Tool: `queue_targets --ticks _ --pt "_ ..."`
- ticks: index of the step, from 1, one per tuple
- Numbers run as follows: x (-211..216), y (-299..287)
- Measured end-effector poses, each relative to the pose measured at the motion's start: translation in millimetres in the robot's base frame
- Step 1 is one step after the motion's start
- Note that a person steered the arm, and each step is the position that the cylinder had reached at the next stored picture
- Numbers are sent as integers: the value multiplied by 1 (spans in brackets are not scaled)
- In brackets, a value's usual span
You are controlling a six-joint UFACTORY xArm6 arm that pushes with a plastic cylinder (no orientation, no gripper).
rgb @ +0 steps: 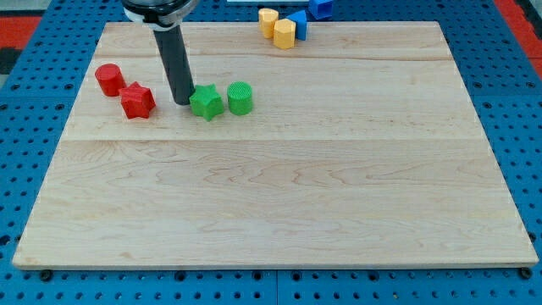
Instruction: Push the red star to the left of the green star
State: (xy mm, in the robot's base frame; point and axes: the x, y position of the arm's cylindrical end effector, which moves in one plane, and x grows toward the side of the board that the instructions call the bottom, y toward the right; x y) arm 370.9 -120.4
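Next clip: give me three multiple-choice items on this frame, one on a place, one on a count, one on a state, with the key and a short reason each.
1. Where is my tip?
A. Between the red star and the green star
B. At the view's right of the green cylinder
C. By the yellow blocks

2. How many red blocks are on the board?
A. One
B. Two
C. Three

3. Is the tip touching the red star?
A. Yes, pressing it
B. No, a gap shows
C. It rests on top

Key: 1 A, the tip sits just left of the green star; 2 B, a star and a red cylinder; 3 B, bare wood shows between them.
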Motion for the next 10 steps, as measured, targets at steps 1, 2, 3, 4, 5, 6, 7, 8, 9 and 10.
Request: queue_targets --ticks 1,2,3,4,5,6,7,8,9,10 --pt "-1 18" --pt "4 -40" --pt "50 -78" --pt "34 -171" --pt "-12 -145" --pt "-13 -92" --pt "-12 -120" --pt "2 -107" --pt "24 -86" --pt "25 -44"
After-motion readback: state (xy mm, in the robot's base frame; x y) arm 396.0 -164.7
